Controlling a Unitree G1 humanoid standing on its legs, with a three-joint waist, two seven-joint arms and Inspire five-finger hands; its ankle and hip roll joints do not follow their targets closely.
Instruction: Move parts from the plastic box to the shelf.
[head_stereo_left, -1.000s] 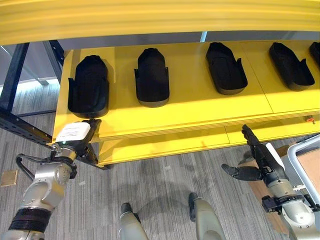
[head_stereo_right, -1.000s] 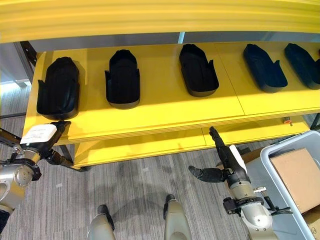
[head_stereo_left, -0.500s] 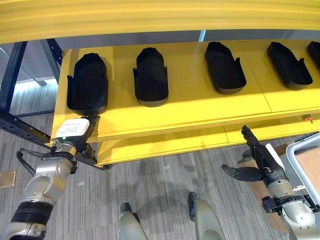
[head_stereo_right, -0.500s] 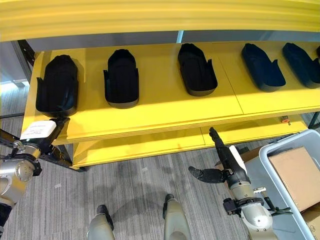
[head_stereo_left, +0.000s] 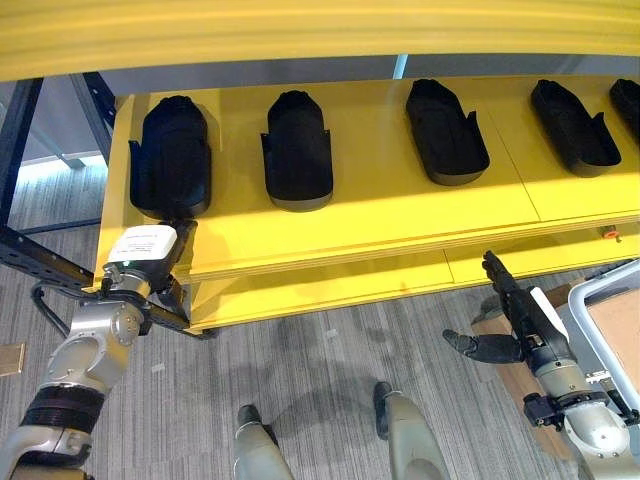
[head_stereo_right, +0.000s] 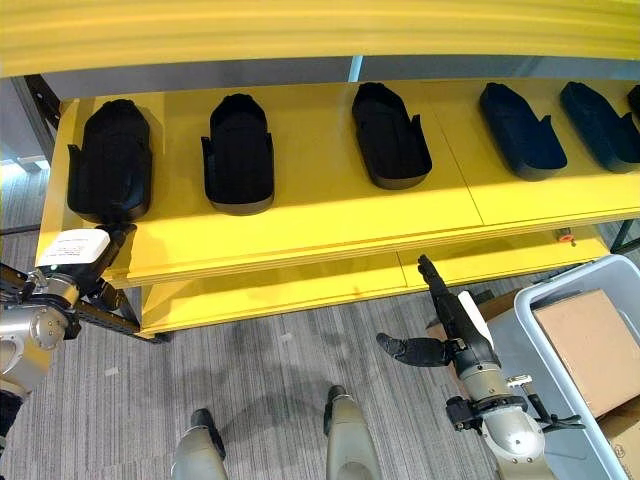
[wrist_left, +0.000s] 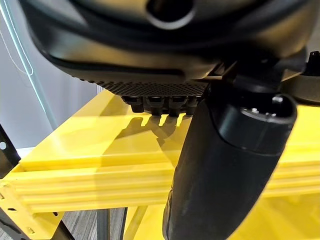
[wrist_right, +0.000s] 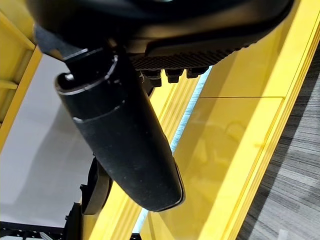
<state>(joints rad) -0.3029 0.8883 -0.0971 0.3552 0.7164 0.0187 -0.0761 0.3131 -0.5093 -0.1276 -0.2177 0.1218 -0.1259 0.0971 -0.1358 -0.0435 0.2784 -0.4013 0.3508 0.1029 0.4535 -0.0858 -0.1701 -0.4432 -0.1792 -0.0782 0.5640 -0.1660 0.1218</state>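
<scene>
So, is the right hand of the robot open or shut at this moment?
Open. The right hand has straight fingers pointing up toward the yellow shelf, its thumb out sideways, and it holds nothing.

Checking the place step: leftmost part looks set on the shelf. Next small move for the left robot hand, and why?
Probably draw the left robot hand back from the shelf edge. The leftmost part already rests on the shelf, with the hand's fingertips against its front edge, and the plastic box sits beside the open right robot hand.

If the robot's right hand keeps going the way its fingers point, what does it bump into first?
Probably the yellow shelf. The right hand is open, fingers pointing up toward the shelf's front edge just ahead. Depth is unclear, so it might slip beneath the top board instead.
</scene>
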